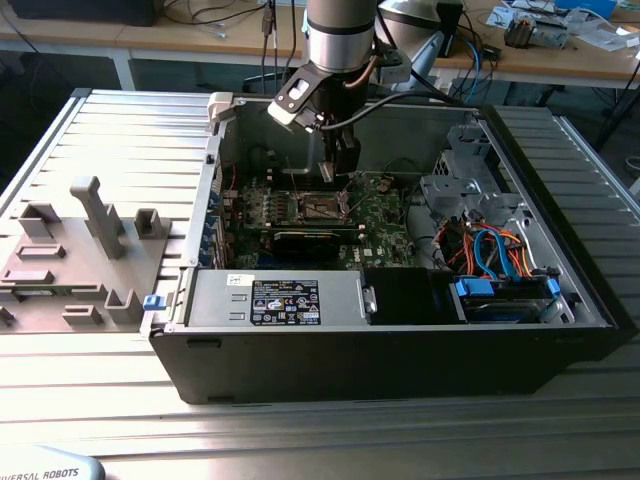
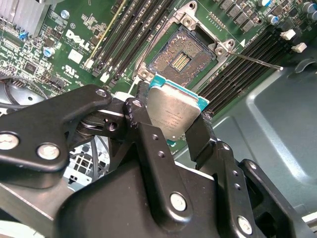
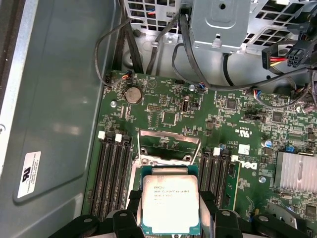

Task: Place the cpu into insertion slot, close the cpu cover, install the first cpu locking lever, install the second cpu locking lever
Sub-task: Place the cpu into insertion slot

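Dull silver metal tops the cpu (image 2: pixel 173 111), which is clamped by its edges between the two black fingers (image 2: pixel 148 144) of the gripper (image 2: pixel 169 118), closed down to the chip's width. In the first wrist view it hangs above the green circuit board (image 3: pixel 148 96), over the near side of the insertion slot (image 2: pixel 181 59) and not yet seated in it. The socket lies bare in the second wrist view, its contact field exposed. The cpu cover (image 3: pixel 169 138) seems swung up at the far side, and one thin locking lever (image 2: pixel 257 61) is sprung out across the memory slots (image 2: pixel 233 79). The chief risk, as I judge it, is a tilted or offset descent: a corner landing first could bend the fine contacts or leave the chip askew on the rim. A wrong rotation would also stop it seating, and I cannot tell the notch alignment from here. A finger could also catch the raised cover or the lever on the way down. As for writing, the chip's lid carries several lines of small print, a white logo (image 3: pixel 247 161) is printed on the board, a white sticker (image 3: pixel 30 173) sits on the grey case wall, and a printed label (image 1: pixel 285 300) covers the power supply in the exterior view; I leave all of it unread
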Robot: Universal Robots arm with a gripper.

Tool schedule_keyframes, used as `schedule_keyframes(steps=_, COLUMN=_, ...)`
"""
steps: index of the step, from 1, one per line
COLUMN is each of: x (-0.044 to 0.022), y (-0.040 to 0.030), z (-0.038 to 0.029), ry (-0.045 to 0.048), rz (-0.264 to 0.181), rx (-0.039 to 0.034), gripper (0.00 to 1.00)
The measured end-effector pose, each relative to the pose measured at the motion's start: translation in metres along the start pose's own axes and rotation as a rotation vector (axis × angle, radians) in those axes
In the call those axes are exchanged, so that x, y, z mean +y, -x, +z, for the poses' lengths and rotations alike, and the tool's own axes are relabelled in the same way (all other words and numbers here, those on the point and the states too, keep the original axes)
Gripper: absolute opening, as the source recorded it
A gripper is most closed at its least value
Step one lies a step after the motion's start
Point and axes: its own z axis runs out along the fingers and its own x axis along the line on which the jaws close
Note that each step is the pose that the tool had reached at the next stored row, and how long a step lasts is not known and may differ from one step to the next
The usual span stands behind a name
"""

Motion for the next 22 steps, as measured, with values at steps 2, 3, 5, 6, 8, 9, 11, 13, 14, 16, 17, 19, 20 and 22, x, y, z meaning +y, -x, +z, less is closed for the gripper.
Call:
schedule_keyframes(steps=2, x=0.0000, y=0.0000, z=0.0001, ry=0.0000, rz=0.001, rx=-0.0001, gripper=0.54)
schedule_keyframes(steps=3, x=0.0000, y=0.0000, z=0.0001, ry=0.0000, rz=0.002, rx=-0.0002, gripper=0.54)
schedule_keyframes(steps=5, x=0.0000, y=0.0000, z=0.0002, ry=0.0001, rz=0.003, rx=-0.0003, gripper=0.54)
schedule_keyframes(steps=6, x=0.0000, y=0.0000, z=0.0003, ry=0.0000, rz=0.004, rx=-0.0004, gripper=0.54)
schedule_keyframes(steps=8, x=0.0000, y=0.0000, z=0.0004, ry=0.0001, rz=0.006, rx=-0.0005, gripper=0.54)
schedule_keyframes(steps=9, x=0.0000, y=0.0000, z=0.0004, ry=0.0000, rz=0.006, rx=-0.0006, gripper=0.54)
schedule_keyframes(steps=11, x=0.0000, y=0.0000, z=0.0005, ry=0.0001, rz=0.007, rx=-0.0007, gripper=0.54)
schedule_keyframes(steps=13, x=0.0000, y=0.0000, z=0.0007, ry=0.0002, rz=0.009, rx=-0.0008, gripper=0.54)
schedule_keyframes(steps=14, x=0.0000, y=0.0000, z=0.0007, ry=0.0001, rz=0.010, rx=-0.0009, gripper=0.54)
schedule_keyframes(steps=16, x=-0.0001, y=0.0000, z=0.0008, ry=0.0002, rz=0.011, rx=-0.0010, gripper=0.54)
schedule_keyframes(steps=17, x=-0.0001, y=0.0000, z=0.0008, ry=0.0002, rz=0.011, rx=-0.0010, gripper=0.54)
schedule_keyframes(steps=19, x=-0.0001, y=0.0000, z=0.0009, ry=0.0001, rz=0.012, rx=-0.0011, gripper=0.54)
schedule_keyframes(steps=20, x=-0.0001, y=0.0000, z=0.0010, ry=0.0002, rz=0.013, rx=-0.0011, gripper=0.54)
schedule_keyframes(steps=22, x=-0.0001, y=0.0000, z=0.0011, ry=0.0002, rz=0.014, rx=-0.0013, gripper=0.54)
